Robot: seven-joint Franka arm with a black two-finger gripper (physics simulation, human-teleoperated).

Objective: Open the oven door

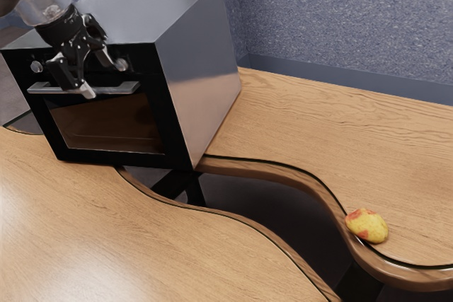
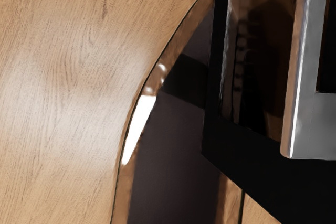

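one claw (image 1: 104, 78), spread wide, partly hiding the oven handle (image 1: 122, 89), window (image 1: 110, 124) murky

I have open air over the wooden tabletop (image 1: 71, 224) in front of the oven door (image 1: 106, 125). Close in, the bar handle (image 1: 119, 89) crosses at my gripper (image 1: 105, 78), with a control knob (image 1: 37, 66) protruding above the bar's end. The oven's metal body (image 1: 195, 68) blocks passage straight through behind.
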